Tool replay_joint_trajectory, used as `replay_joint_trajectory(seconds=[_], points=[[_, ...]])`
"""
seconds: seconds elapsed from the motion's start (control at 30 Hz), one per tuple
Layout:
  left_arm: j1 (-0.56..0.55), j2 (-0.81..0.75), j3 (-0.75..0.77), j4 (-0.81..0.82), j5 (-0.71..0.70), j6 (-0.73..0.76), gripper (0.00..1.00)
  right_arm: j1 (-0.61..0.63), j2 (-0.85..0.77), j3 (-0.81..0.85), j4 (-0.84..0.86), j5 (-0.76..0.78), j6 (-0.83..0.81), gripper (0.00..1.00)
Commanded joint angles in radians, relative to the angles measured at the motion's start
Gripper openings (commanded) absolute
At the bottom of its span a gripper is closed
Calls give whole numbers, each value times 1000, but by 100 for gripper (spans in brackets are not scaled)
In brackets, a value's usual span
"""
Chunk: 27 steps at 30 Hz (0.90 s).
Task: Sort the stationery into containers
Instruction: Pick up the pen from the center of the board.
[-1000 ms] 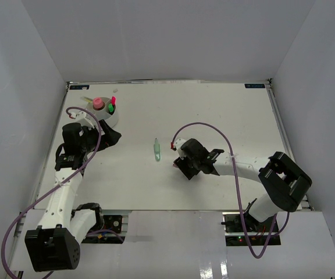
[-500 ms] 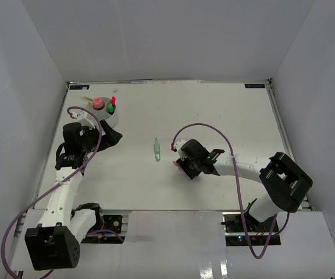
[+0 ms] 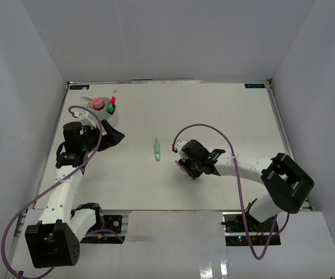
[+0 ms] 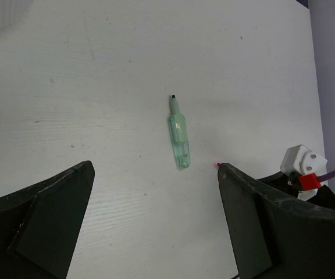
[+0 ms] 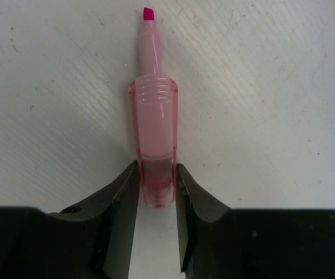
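A pink marker point(image 5: 154, 128) lies uncapped on the white table, tip pointing away. My right gripper point(image 5: 156, 174) is shut on its rear end, one finger pressed to each side. From above, that gripper point(image 3: 183, 164) is low at the table's middle. A pale green marker point(image 3: 156, 150) lies loose just left of it and shows again in the left wrist view point(image 4: 179, 139). The white round organiser cup point(image 3: 114, 121) stands at the far left and holds a pink tube point(image 3: 98, 103) and upright markers. My left gripper point(image 3: 114, 136) hangs wide open beside the cup with nothing in it point(image 4: 156, 221).
White walls close in the table on the left, back and right. A purple cable point(image 3: 205, 127) loops over the right arm. In the left wrist view the right arm's white and red connector point(image 4: 304, 165) shows beside my right finger point(image 4: 272, 221).
The right gripper's jaws have come together onto the pink marker's rear end. The gripper itself has edged slightly to the right. The left arm has barely moved.
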State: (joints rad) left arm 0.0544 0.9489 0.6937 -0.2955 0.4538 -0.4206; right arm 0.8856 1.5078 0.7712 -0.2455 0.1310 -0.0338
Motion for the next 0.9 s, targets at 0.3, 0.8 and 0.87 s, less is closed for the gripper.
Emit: replay_joint_trajectory(seconds=[0.3, 0.8, 0.87], points=[[-65, 42, -25, 79, 324, -159, 98, -2, -169, 16, 1, -68, -17, 28], [-448, 92, -37, 321, 119, -406, 98, 4, -278, 112, 107, -183, -37, 31], [-481, 114, -14, 325, 65, -409, 96, 6, -284, 106, 120, -198, -34, 31]])
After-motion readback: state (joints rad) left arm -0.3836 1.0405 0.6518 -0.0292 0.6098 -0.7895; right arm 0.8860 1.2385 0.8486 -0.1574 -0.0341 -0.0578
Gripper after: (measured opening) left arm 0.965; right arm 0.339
